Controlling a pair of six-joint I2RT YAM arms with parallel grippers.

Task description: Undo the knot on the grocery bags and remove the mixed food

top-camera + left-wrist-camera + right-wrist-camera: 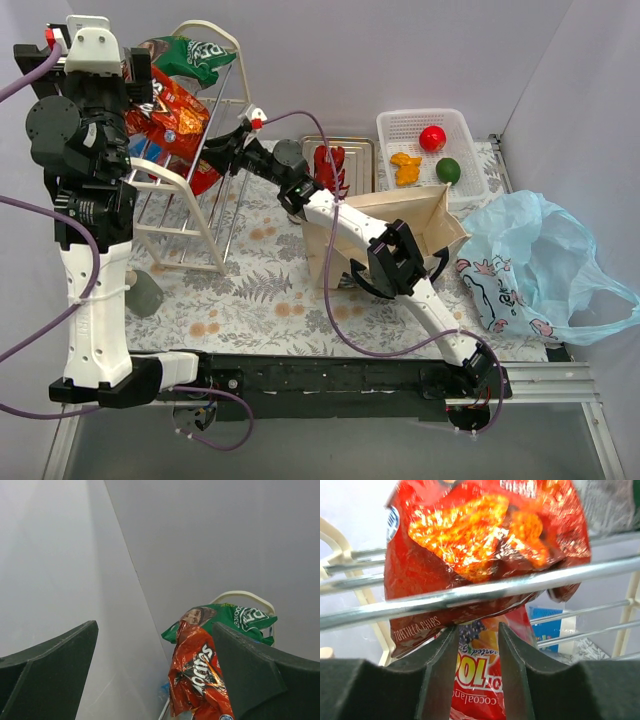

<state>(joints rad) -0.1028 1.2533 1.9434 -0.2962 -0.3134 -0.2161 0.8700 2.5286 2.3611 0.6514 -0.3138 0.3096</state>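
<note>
While the left pincer [155, 627] gapes wide and empty, the wire rack [185, 215] at the counter's [270, 290] far-left corner holds the Doritos bag [175, 115] and green snack bag [195, 55]. The right pincer [477, 630] is barely parted at the rack's wires, and I cannot tell whether it grips anything. The apple [432, 138] and green fruit [448, 169] lie in the far-right basket [400, 122].

Left arm [95, 250] stands upright, fingers [55, 670] spread wide; right arm [400, 260] stretches forward-left, fingers [437, 670] narrowly apart.

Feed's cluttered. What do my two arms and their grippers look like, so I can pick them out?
The left arm and right arm have white shells, black joints and loose purple cables. The left gripper and right gripper have dark matte wedge-shaped fingers.
</note>
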